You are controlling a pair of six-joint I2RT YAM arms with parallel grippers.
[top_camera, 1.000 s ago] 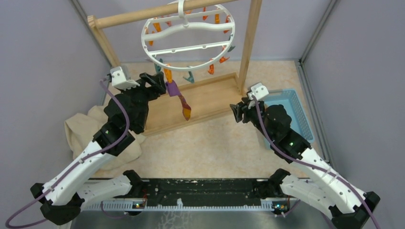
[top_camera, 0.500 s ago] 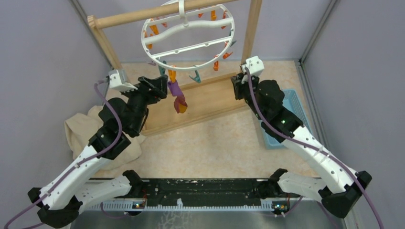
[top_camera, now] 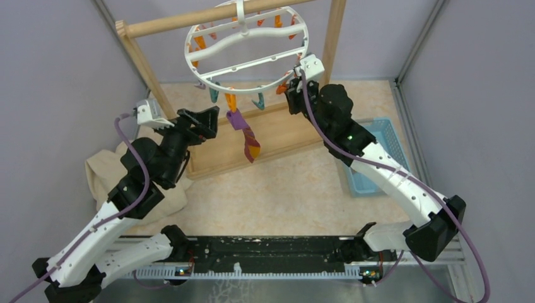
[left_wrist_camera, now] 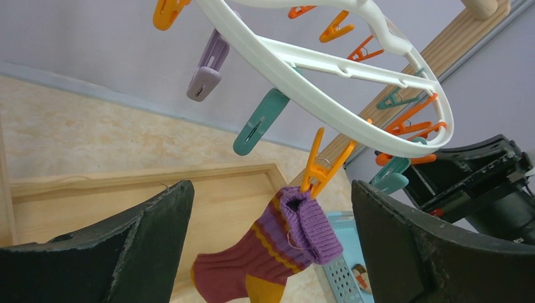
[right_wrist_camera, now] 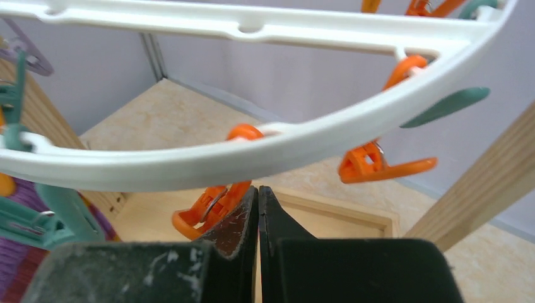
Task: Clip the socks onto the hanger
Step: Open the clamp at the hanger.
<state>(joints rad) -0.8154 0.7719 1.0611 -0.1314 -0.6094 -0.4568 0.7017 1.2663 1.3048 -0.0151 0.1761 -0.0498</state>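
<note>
The maroon-purple sock (top_camera: pixel 246 136) hangs by its cuff from an orange clip (left_wrist_camera: pixel 322 167) under the white ring hanger (top_camera: pixel 252 89). My left gripper (top_camera: pixel 205 120) is open, just left of the sock and not touching it. In the left wrist view the sock (left_wrist_camera: pixel 271 252) dangles between and beyond the wide-apart fingers of that gripper (left_wrist_camera: pixel 271 189). My right gripper (top_camera: pixel 291 98) is shut with nothing in it, right under the hanger's rim (right_wrist_camera: pixel 252 158) beside an orange clip (right_wrist_camera: pixel 211 208). A small tan patterned sock (left_wrist_camera: pixel 362 273) lies in the blue basket (left_wrist_camera: pixel 334 265).
The hanger hangs from a wooden frame stand (top_camera: pixel 331 50) with a flat wooden base (top_camera: pixel 277 129). A large beige cloth (top_camera: pixel 107 170) lies at the left under my left arm. The blue basket (top_camera: pixel 394 148) sits at the right, partly behind my right arm.
My right gripper rose from near the basket to the hanger's right rim and shut. My left gripper opened wider and drew back left from the sock, which stays on the clip.
</note>
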